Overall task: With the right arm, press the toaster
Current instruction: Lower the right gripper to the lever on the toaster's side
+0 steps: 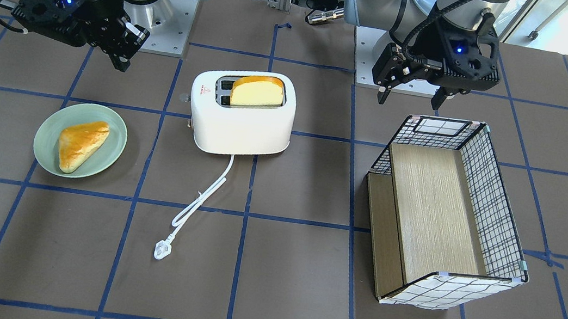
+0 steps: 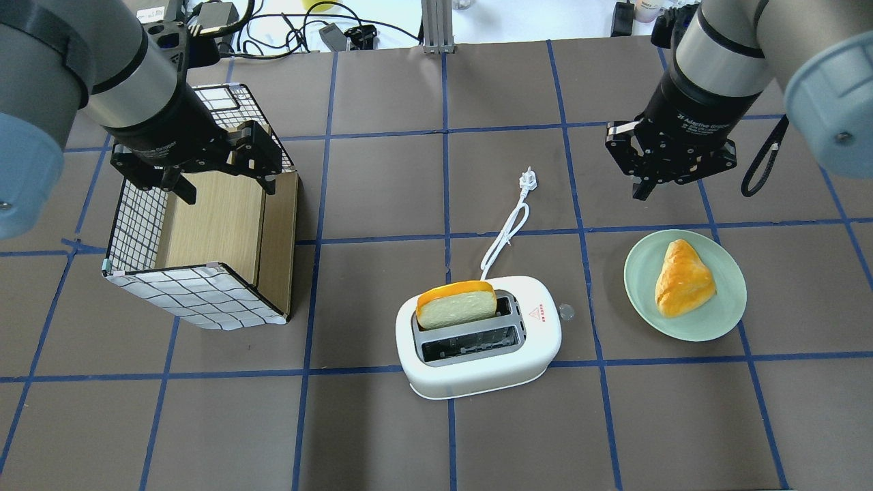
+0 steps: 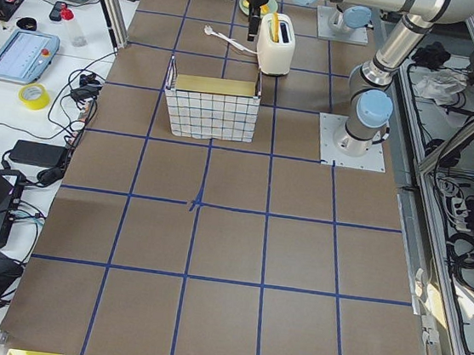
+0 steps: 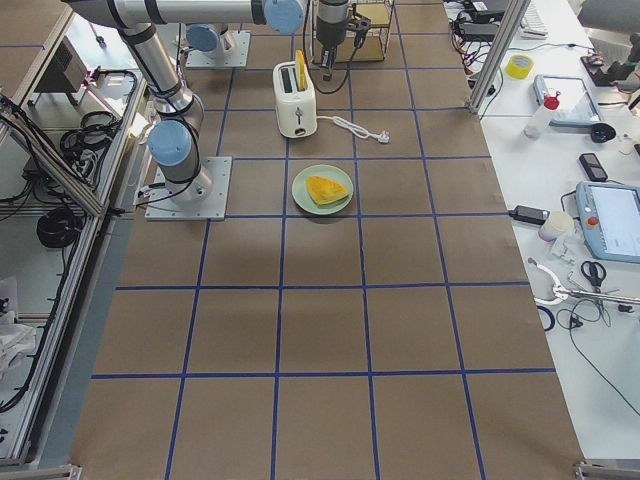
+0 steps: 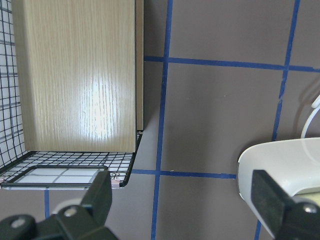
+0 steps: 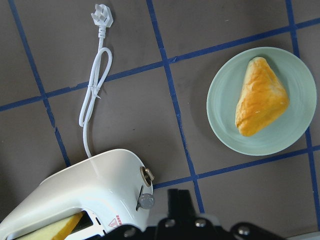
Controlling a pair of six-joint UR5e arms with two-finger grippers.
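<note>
Right gripper [image 2: 644,184] closed to a narrow tip, suited to pushing; toaster [image 2: 477,368] lever [image 6: 146,201] below, leftward, unpressed; bread [image 2: 455,305] raised.

A brown table [image 2: 382,204] ruled into squares by blue lines carries the things. A white toaster [image 2: 477,375] stands near the middle, on the side nearer the robot. Its white cord [image 2: 503,239] trails away over the table to a loose plug [image 2: 528,180]. A green plate [image 2: 641,279] sits to the robot's right of the toaster, and a wire basket [image 2: 198,296] with checked lining stands well apart on the left
</note>
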